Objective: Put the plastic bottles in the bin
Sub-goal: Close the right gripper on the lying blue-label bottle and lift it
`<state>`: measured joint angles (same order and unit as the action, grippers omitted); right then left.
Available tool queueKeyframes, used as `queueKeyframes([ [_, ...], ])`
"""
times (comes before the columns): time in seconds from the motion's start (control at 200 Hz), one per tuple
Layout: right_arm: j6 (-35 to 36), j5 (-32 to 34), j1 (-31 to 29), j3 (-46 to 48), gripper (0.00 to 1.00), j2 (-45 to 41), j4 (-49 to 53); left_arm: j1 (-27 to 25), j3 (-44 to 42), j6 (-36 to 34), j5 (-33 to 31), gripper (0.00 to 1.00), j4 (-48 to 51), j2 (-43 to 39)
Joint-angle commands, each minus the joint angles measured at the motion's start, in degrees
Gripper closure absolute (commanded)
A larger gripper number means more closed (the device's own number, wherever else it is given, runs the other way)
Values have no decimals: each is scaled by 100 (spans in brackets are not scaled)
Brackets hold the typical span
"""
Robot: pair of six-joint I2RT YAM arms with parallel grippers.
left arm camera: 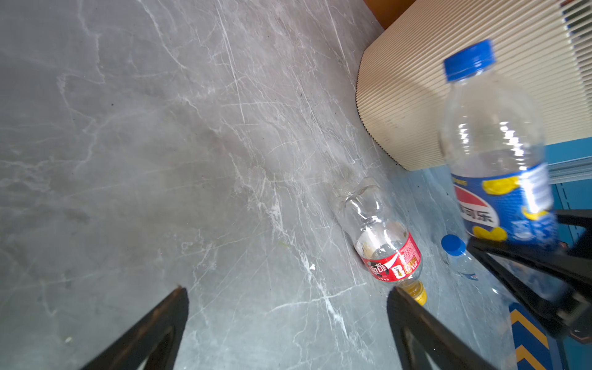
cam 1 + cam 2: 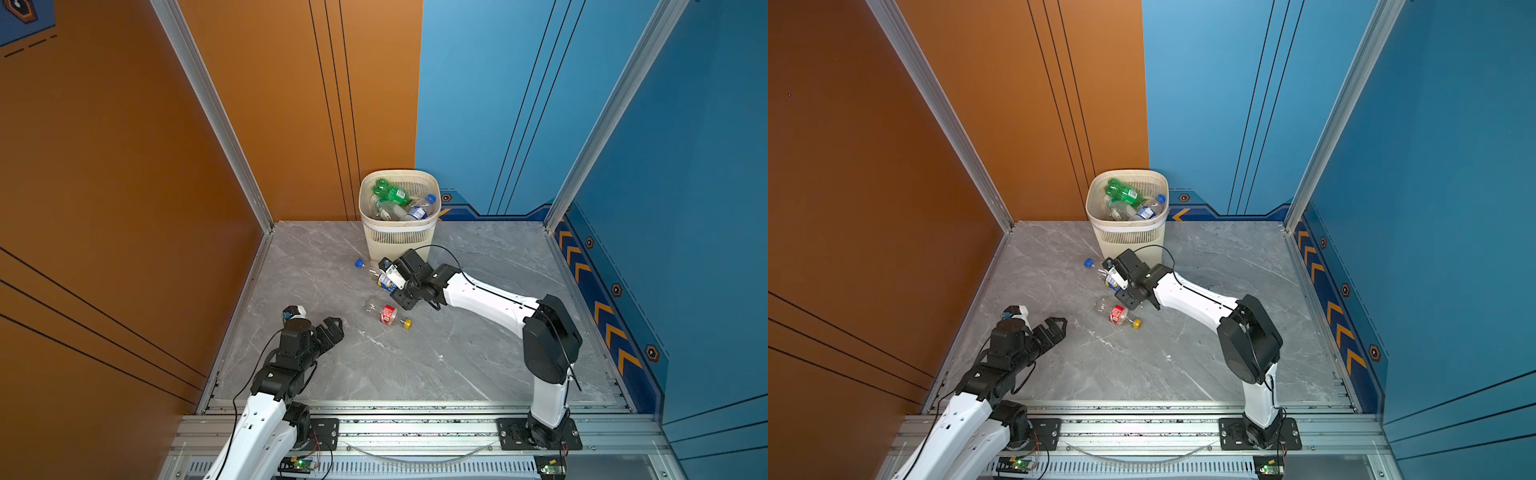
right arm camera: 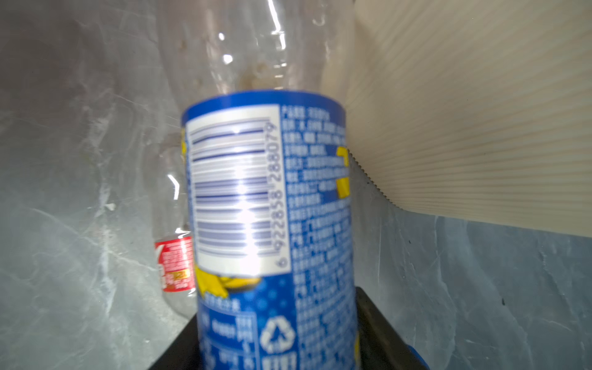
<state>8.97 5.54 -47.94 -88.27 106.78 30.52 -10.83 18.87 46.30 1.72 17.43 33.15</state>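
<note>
**Ana:** How many bottles are you seeing outside the bin (image 2: 397, 241)?

**Ben:** I am counting three: a blue-label bottle (image 1: 506, 205), a red-label bottle (image 2: 388, 313) and a little blue-cap bottle (image 1: 452, 245).

**Ana:** And inside the bin?

**Ben:** They are piling up. I am seeing one green bottle (image 2: 390, 192), one clear bottle with a blue cap (image 2: 420, 210) and more clear ones under them. I cannot count them all.

**Ana:** What are the labels showing?

**Ben:** The blue one is showing the round Pepsi sign with Chinese letters, a barcode and a recycle sign. The red one is showing white Chinese letters, and that bottle is wearing a yellow cap.

**Ana:** What are the two end effectors doing?

**Ben:** The right end effector (image 2: 390, 280) is pinching the blue-label bottle at its label, in the middle of both top views, just below the bin. The red-label bottle is lying on the grey surface (image 2: 457, 353), just below that end effector in the frame. In the left wrist view, the blue-cap bottle is lying on the surface under the pinched one. The left end effector (image 2: 334, 326) is hanging at the lower left, fingers spread wide, touching no bottle.
</note>
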Motion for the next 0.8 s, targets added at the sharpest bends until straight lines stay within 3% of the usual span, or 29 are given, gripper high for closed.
queueKeyframes([
  [0.0, -140, 417, -205, 85, 43, -461, 185, 46, -64, 120, 110, 2, -66, -72],
  [0.215, -282, 454, -387, -348, 43, -1313, 176, 44, -107, 162, 171, 2, -136, -71],
  [0.37, 75, 407, -182, -1077, 42, -1494, 127, 46, -117, 176, 175, 2, -160, -73],
  [0.796, 879, -115, 1026, -4054, 41, 93, 684, 40, -32, 230, 181, 2, -106, -76],
])
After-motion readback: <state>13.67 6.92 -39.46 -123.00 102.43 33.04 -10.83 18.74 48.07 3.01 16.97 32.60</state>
